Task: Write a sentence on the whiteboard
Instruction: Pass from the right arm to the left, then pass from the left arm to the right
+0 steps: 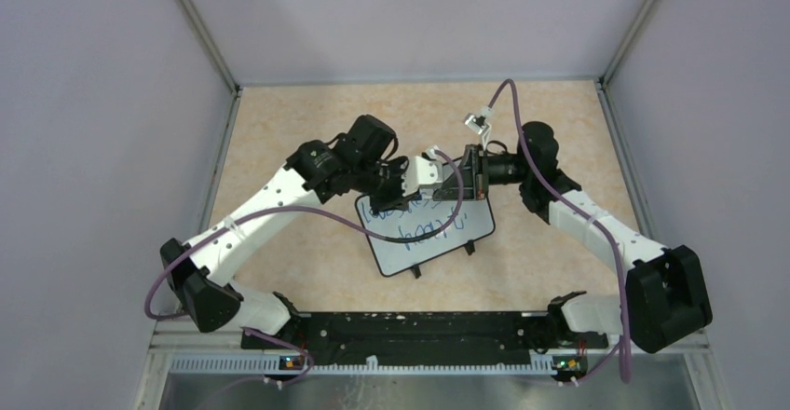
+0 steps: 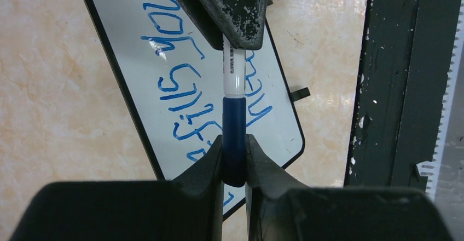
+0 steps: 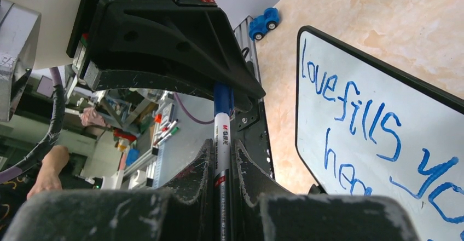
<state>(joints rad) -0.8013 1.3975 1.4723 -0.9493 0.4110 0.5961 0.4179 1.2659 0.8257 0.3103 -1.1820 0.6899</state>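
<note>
The whiteboard lies tilted in mid-table and bears the sentence in blue, "love fills your heart", in two slanted lines. The sentence also shows in the left wrist view and the right wrist view. Both grippers meet above the board's far edge. My left gripper is shut on the marker's blue cap. My right gripper is shut on the marker's white barrel. The cap sits at the barrel's end. The marker's tip is hidden.
The whiteboard rests on a beige marbled tabletop. A black rail runs along the near edge and shows in the left wrist view. A small blue toy car lies to the left of the board. Grey walls enclose three sides.
</note>
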